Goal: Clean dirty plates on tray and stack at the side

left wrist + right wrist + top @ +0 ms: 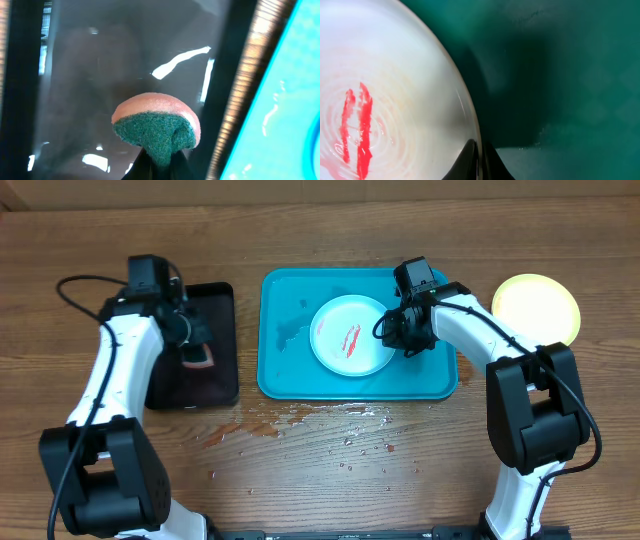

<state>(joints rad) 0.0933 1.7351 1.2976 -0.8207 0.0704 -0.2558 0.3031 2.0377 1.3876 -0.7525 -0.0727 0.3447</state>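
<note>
Where right fingers (496,169) meet, plate (415,65) rim pinched between

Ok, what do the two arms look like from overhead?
The left arm and right arm both have white rounded links with chunky black joints. A thin black cable loops off the left one. The left gripper and right gripper are black.

Your table (300,490) is brown wood grain, running the whole width. Three things sit directly on it: the tray (283,365) in the middle, a black tray (222,305) just left of it — a narrow strip of wood between them — and a yellow plate (537,308) far right, apart from the tray. Water drops (300,420) are scattered on the wood along the tray's near edge.
</note>
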